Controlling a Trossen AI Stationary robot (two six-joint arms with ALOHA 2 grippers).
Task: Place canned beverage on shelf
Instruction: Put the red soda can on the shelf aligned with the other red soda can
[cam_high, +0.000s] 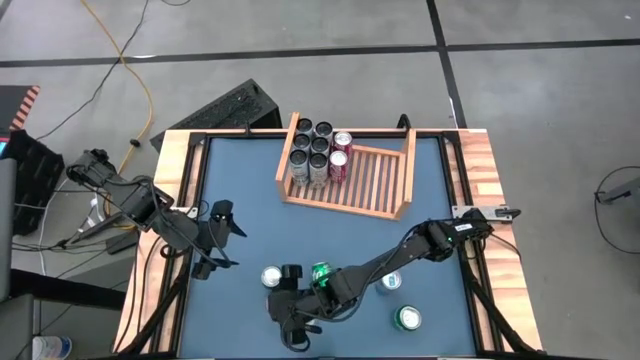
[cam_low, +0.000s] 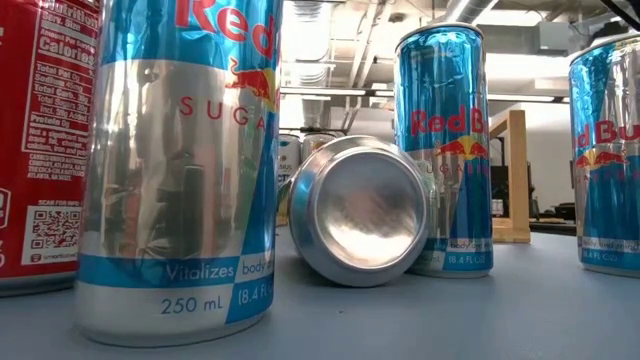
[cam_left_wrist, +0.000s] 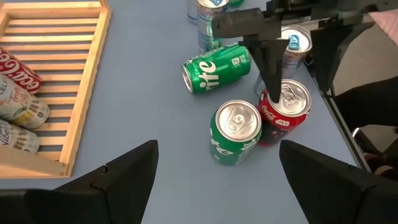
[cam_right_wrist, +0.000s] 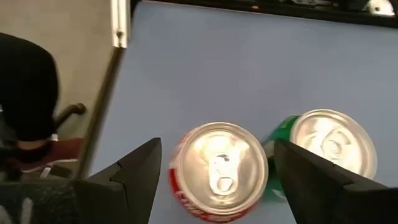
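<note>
The wooden shelf (cam_high: 372, 178) lies at the table's far middle, with several cans (cam_high: 318, 152) standing in its left part. An upright red can (cam_left_wrist: 283, 111) stands near the table's front edge beside an upright green can (cam_left_wrist: 235, 132). My right gripper (cam_right_wrist: 214, 152) hangs open just over the red can's top (cam_right_wrist: 219, 167), one finger on each side; in the high view the gripper (cam_high: 290, 305) hides that can. My left gripper (cam_left_wrist: 217, 152) waits open at the table's left (cam_high: 215, 238), with nothing between its fingers.
A green can (cam_left_wrist: 214, 67) lies on its side just to the right of the upright pair. Blue-and-silver cans (cam_high: 390, 282) (cam_high: 407, 318) stand toward the near right. The low view shows tall blue cans (cam_low: 180, 160) and the lying can's base (cam_low: 365, 210). The shelf's right half (cam_high: 385, 185) holds bare slats.
</note>
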